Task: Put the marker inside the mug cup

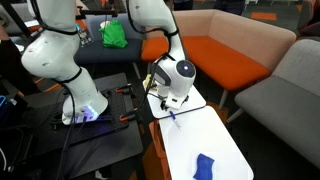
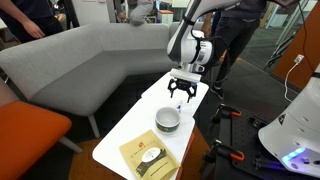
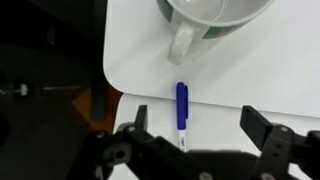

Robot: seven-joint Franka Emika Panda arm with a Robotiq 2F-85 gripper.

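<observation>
A blue marker with a white tip end lies flat on the white table, just below the mug's handle in the wrist view. The mug is white inside and greenish-grey outside, upright, with its handle pointing toward the marker. It also shows in an exterior view. My gripper is open and empty, hovering above the marker, with the marker nearer the left finger. It also shows in both exterior views. A small blue tip of the marker shows below the gripper.
A blue cloth lies at the near end of the table. A brown packet or book lies beyond the mug. The table edge drops off to the left of the marker. Grey and orange sofas surround the table.
</observation>
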